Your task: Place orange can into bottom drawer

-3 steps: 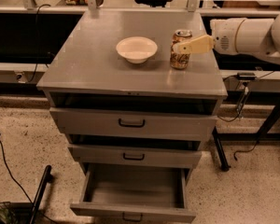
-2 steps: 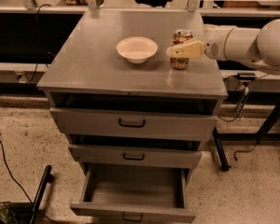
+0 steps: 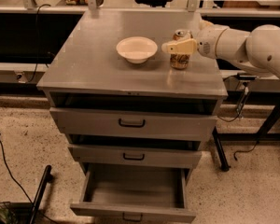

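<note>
The orange can (image 3: 180, 61) stands upright on the grey cabinet top (image 3: 98, 64), right of centre. My gripper (image 3: 173, 42) reaches in from the right at the can's upper half. One cream finger (image 3: 179, 46) crosses the can's front and the other is hidden behind it. The can sits between the fingers, and the gripper looks open around it. The bottom drawer (image 3: 130, 212) is pulled out at the base of the cabinet, and its inside holds nothing.
A cream round bowl (image 3: 136, 49) sits on the cabinet top left of the can. The two upper drawers (image 3: 130, 122) are slightly ajar. Cables and a black stand (image 3: 39, 195) lie on the floor at the left. A table leg (image 3: 219, 148) stands at the right.
My gripper has moved left from beside the can until its fingers straddle the can. The can, bowl and drawers have not moved.
</note>
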Controlling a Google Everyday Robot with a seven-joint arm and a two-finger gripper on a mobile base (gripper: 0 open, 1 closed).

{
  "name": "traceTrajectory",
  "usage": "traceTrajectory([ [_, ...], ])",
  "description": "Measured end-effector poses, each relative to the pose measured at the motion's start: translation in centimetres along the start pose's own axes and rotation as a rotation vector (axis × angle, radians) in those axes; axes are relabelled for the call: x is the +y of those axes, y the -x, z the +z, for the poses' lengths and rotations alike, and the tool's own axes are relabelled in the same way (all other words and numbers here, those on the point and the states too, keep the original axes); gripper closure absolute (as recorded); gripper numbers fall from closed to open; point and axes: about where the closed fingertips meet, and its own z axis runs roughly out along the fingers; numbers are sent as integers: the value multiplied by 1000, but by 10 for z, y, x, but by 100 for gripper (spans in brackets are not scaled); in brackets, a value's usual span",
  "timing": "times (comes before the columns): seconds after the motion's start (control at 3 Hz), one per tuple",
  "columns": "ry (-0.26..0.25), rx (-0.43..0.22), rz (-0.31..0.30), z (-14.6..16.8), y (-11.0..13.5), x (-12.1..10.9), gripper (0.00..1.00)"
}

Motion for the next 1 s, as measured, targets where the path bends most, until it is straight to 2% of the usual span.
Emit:
traceTrajectory([
  [0.33,16,-23,13,8,5,2,17],
  [1.0,22,25,87,-7,-26,11,63],
])
